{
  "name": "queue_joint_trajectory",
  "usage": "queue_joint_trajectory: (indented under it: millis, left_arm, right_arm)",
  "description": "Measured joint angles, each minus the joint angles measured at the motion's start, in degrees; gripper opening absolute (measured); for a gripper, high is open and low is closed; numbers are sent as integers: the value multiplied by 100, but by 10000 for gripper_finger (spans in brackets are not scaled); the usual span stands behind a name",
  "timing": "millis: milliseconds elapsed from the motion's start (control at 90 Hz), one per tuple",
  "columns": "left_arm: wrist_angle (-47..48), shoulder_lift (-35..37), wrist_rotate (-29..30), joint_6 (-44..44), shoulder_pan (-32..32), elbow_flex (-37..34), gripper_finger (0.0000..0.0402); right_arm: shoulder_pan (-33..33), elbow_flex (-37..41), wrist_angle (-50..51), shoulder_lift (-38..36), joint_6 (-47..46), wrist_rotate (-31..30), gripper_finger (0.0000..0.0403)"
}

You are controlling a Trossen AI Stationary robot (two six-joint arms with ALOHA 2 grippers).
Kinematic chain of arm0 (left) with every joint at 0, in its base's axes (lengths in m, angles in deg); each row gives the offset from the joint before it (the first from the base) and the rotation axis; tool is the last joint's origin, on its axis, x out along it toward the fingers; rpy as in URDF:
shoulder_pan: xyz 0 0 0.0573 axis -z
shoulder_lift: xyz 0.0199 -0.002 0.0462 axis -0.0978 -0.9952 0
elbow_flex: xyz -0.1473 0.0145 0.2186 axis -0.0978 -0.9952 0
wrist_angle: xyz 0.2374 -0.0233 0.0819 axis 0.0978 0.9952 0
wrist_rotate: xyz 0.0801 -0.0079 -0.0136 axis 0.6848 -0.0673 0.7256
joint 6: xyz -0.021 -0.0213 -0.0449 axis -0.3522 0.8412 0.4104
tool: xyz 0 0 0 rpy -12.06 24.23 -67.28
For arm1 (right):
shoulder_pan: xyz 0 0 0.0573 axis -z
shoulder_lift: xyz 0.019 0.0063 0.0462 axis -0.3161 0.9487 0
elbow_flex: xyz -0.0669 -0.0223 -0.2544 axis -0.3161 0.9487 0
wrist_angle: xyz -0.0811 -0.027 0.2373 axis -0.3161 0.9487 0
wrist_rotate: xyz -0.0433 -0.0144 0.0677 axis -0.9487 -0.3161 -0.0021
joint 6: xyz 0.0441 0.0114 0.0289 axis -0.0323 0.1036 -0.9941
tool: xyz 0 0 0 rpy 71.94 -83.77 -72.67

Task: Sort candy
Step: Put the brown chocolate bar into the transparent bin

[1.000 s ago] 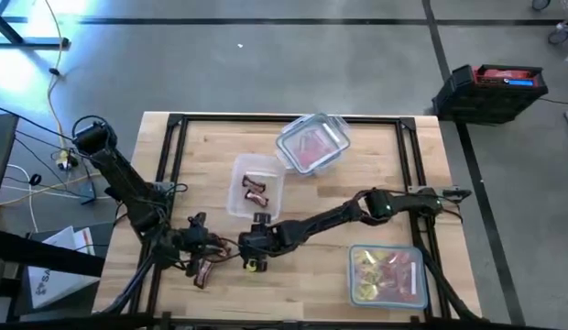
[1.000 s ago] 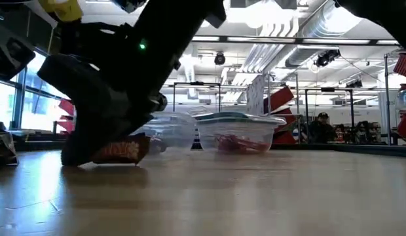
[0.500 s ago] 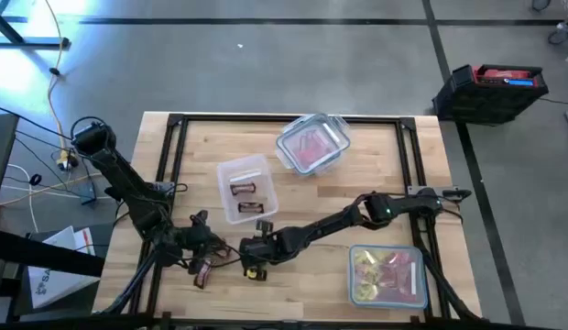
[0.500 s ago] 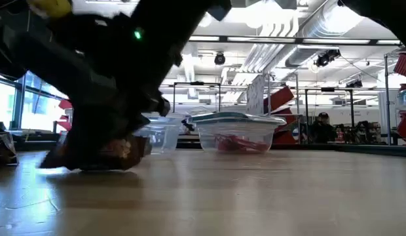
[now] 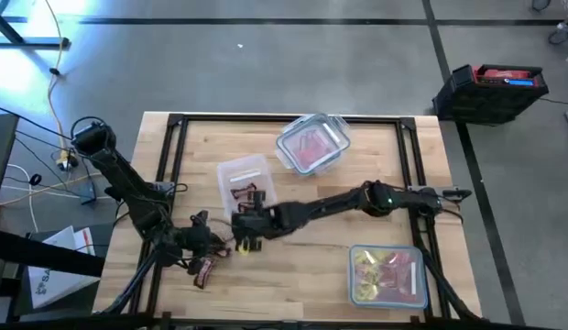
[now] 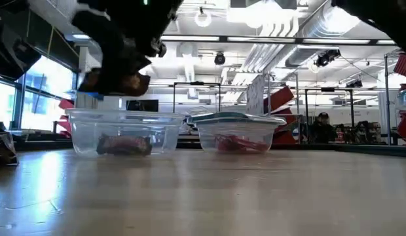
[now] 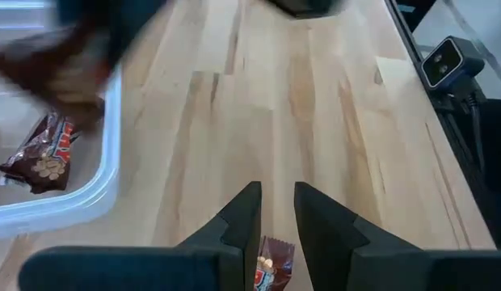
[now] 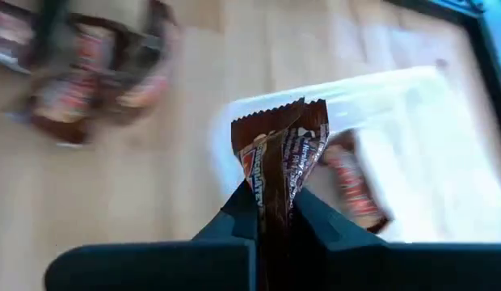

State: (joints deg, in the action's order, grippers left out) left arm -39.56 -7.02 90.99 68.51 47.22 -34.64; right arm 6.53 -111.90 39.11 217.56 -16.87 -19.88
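Observation:
My right gripper [image 5: 247, 222] is shut on a dark brown mini bar [image 6: 114, 82], raised over the near edge of a clear container [image 5: 243, 183]. That container has brown bars [image 7: 40, 158] in it. My left gripper [image 7: 273, 212] is low over the table's near left, and its fingers stand a slit apart. Another brown bar [image 7: 271, 265] shows in that slit and at the gripper in the high view [image 5: 203, 272]. More brown bars [image 8: 89, 73] lie blurred on the wood. My right gripper pinches one end of the bar [image 8: 275, 202] between its two fingers. The rest of the bar sticks out past the fingertips to its crimped free end [image 8: 279, 113]. The bar is lifted clear above the container's rim [image 6: 124, 115]. My left gripper is over the second bar, which lies on the table below the slit between its fingers [image 7: 242, 222]. Only a strip of the bar shows there, and the fingers do not grip it.
A lidded container of red candy [image 5: 311, 145] stands at the far middle. A container of yellow and pink candy [image 5: 387, 273] stands at the near right. A black frame rail [image 5: 284, 117] runs round the table. A black crate [image 5: 490, 87] sits on the floor beyond.
My right gripper has taken the brown bar up off the table. It has carried the bar toward the far edge, over the near side of the clear container. That container has slid a little toward the table's left edge.

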Motion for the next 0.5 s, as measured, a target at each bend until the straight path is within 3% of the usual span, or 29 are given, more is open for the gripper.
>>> queue_joint_trajectory:
  millis: [122,244,500]
  left_arm:
    - [8,7,-7,2,0,0,60]
    - [10,7,-59,1,0,0,60]
    - [7,7,-225,-2,4,0,60]
  right_arm:
    - [303,180,-208,49,297,75,17]
    - [588,493,-529,72,413,580,18]
    - [938,951,-868,73,7,1092,23]
